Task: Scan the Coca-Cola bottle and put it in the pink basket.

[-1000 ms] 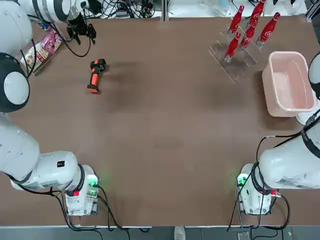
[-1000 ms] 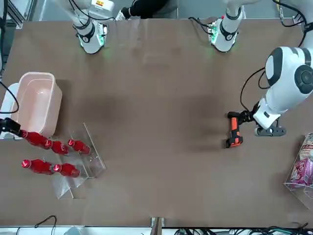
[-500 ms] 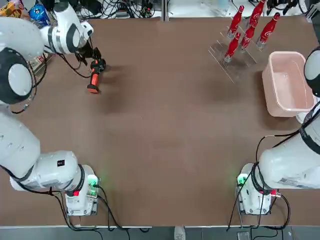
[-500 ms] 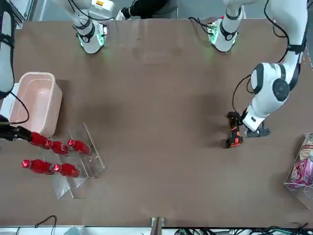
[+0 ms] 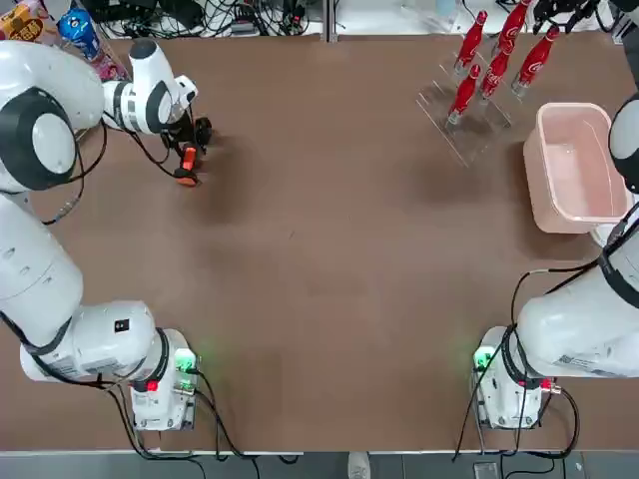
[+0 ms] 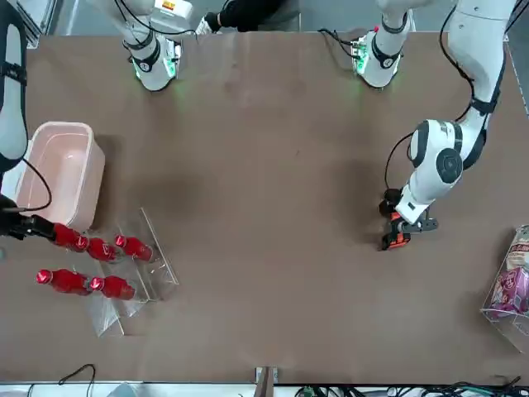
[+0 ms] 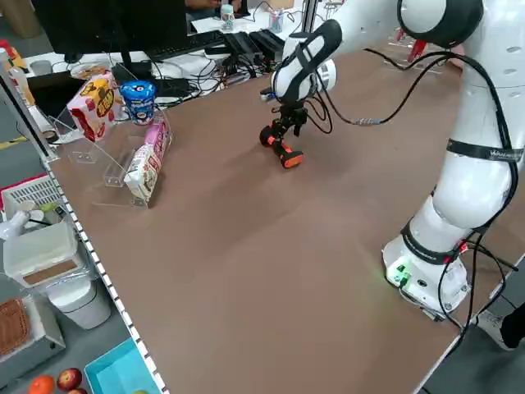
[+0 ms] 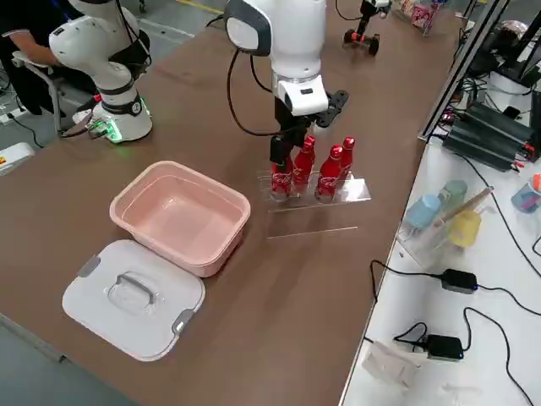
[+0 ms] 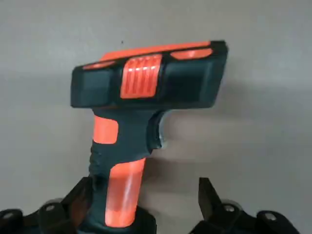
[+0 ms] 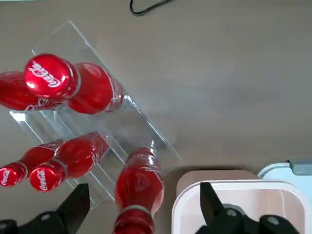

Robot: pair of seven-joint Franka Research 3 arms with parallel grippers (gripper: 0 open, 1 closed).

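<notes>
Several red Coca-Cola bottles (image 5: 494,72) stand in a clear acrylic rack (image 5: 461,132) at the far right. My right gripper (image 10: 141,207) hangs open over the bottle nearest the basket (image 10: 139,187), one finger on each side and well apart from it; the same bottle (image 6: 63,235) shows beside that gripper (image 6: 18,225) from the front. The pink basket (image 5: 540,200) sits empty just near of the rack. At the far left my left gripper (image 9: 144,200) is down over an orange-and-black hand scanner (image 9: 146,78) lying on the table, its fingers open around the handle.
A white lid (image 8: 131,296) lies beside the basket (image 8: 211,245). Snack packs in a clear stand (image 7: 123,139) sit at the far left edge. Cables and boxes crowd the bench behind the table. The brown tabletop (image 5: 329,269) stretches bare between the arms.
My left gripper has swung from the far left corner over to the scanner and dropped around its handle. The right gripper has stayed at the bottles.
</notes>
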